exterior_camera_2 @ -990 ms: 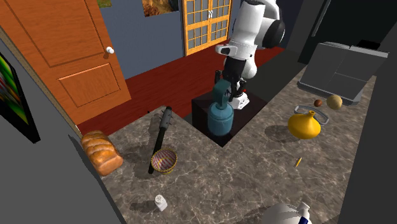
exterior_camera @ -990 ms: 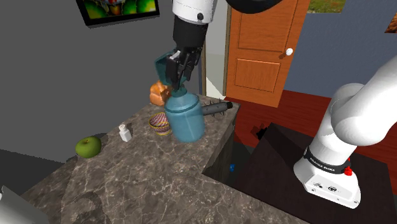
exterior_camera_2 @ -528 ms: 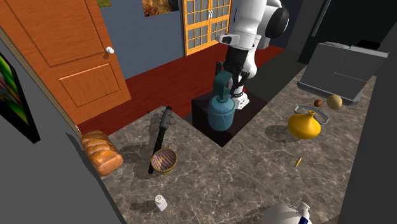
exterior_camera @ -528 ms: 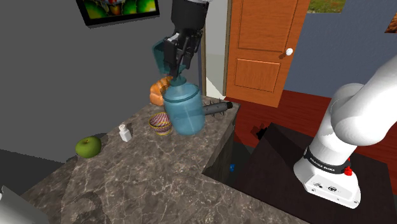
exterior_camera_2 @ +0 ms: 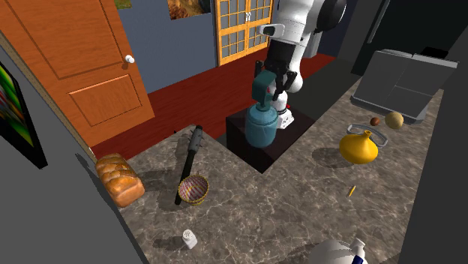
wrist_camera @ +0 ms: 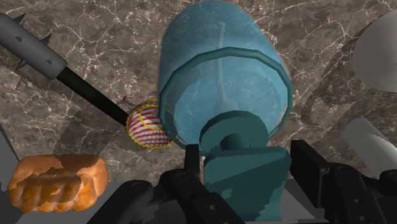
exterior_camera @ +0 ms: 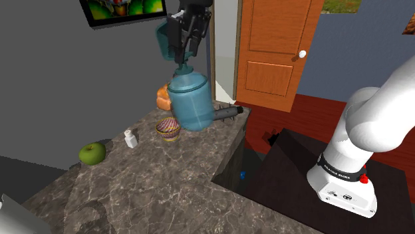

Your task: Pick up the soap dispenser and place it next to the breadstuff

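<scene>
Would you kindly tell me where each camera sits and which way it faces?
Shoulder view: beside the stand, looking down over the counter; the white arm rises at its right.
Second exterior view: high across the counter, facing the arm and stand.
Wrist view: on the hand, looking down the gripper onto the soap dispenser it clasps; black fingers show.
All three share the dispenser and the bread.

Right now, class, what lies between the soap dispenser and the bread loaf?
In the wrist view, a small striped basket sits between the teal dispenser and the loaf.
</scene>
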You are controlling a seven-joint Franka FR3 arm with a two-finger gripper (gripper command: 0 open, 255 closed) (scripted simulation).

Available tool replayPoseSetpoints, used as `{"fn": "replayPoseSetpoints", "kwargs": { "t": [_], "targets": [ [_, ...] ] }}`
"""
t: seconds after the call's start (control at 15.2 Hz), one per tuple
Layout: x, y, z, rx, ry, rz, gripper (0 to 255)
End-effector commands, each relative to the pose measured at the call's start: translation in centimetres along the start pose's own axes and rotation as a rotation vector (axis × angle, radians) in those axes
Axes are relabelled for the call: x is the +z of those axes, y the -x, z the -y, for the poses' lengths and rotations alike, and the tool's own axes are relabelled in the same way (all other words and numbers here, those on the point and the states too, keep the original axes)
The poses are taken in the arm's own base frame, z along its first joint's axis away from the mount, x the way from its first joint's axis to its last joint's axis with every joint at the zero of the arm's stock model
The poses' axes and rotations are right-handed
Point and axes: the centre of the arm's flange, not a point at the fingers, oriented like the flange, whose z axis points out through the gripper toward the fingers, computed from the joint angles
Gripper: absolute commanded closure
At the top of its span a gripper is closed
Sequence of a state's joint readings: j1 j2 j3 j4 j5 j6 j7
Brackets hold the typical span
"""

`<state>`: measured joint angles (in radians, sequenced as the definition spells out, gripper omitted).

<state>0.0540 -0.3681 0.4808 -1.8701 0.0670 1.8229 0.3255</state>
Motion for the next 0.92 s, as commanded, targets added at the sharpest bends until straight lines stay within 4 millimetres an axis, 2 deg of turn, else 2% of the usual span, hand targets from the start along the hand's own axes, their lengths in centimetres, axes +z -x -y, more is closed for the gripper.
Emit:
{"fn": "replayPoseSetpoints", "kwargs": {
  "t": [0.0, 0.86],
  "targets": [
    [-1.1, -0.3, 0.1, 0.000, 0.000, -0.001, 255],
    [-7.7, -2.3, 0.0, 0.000, 0.000, -0.001, 255]
  ]
}}
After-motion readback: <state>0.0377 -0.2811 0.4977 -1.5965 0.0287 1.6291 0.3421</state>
